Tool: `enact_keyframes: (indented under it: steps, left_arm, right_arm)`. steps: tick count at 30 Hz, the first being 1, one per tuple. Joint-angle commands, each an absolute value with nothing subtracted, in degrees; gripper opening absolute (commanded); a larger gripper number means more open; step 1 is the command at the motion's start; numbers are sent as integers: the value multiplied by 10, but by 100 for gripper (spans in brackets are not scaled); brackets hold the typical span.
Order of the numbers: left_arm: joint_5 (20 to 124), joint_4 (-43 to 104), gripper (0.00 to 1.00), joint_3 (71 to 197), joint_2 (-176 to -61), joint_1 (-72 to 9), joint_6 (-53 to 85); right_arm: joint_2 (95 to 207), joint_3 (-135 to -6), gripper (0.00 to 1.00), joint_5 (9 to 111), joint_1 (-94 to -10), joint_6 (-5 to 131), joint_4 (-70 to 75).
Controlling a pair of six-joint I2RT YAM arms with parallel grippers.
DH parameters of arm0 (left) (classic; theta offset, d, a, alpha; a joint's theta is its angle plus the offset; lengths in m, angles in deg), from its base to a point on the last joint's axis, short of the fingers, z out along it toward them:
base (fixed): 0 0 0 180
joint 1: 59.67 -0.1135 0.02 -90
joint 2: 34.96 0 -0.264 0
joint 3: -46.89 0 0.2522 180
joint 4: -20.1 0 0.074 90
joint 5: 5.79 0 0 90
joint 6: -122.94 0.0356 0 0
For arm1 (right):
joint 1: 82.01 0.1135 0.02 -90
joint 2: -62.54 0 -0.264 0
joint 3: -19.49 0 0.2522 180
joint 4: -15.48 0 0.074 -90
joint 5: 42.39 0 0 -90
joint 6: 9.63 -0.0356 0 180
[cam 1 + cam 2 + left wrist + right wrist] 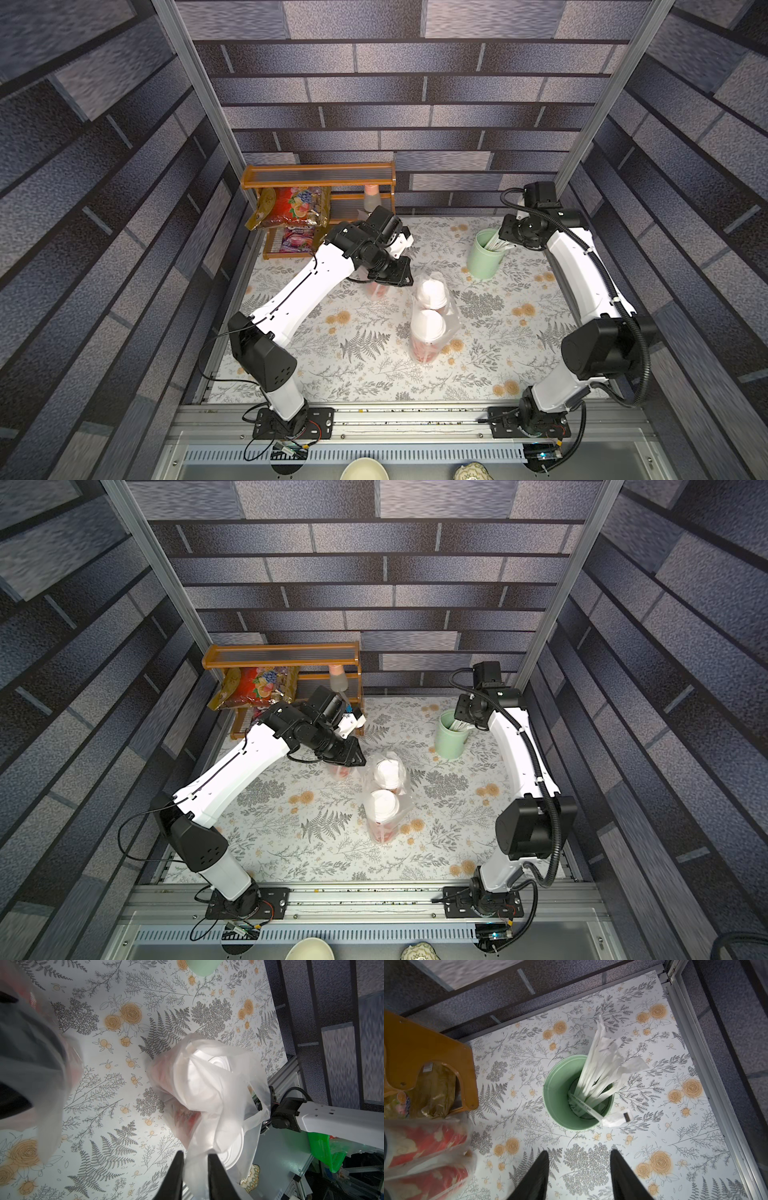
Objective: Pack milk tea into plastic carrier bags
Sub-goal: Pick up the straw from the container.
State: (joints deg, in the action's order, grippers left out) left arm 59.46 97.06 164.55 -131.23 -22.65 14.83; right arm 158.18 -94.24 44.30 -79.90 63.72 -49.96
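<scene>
**Two bagged milk teas stand mid-table as the left gripper closes on the bag's handle**

In both top views, two white-lidded cups [428, 326] stand upright, one behind the other, inside a clear carrier bag [405, 802] at the centre of the floral table [519, 353].

In the left wrist view, the left gripper [195, 1155] rises from the bottom edge. Its jaws are drawn close together with a fold of the bag's handle film between them, and they appear to pinch it. In the right wrist view, the right gripper [579, 1152] has its jaws spread and empty above the table, below the green cup [560, 1109] of straws.

The film looks thin, limp and slippery, likely to bunch or slide out of a shallow bite. The paper cups look stiff but crushable, and top-heavy if full. The safest hold is probably on the gathered handle loops, lifting straight up so that the cups stay upright.

A second bag [376, 291] sits left of centre, mostly hidden under the left arm, with only a red cup base showing. At the left of the left wrist view it is a near, blurred mass with a dark patch, perhaps a lid. At the lower left of the right wrist view, a bag of red cups is cut off, and which bag it is cannot be told. How full the cups are cannot be seen.
</scene>
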Motion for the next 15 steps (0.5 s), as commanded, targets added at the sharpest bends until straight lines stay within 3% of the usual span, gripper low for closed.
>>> enact_keyframes:
  steps: [1, 5, 15]
  left_arm:
    - [596, 944, 13, 1629, -1295, -230, 122]
    - [592, 932, 9, 1618, -1289, -230, 111]
    - [591, 925, 8, 1604, -1282, -231, 98]
  right_arm:
    - [1593, -929, 46, 483, -840, 614, -455]
    - [1630, -937, 43, 533, -853, 609, -445]
    - [1663, -910, 39, 551, -852, 612, -442]
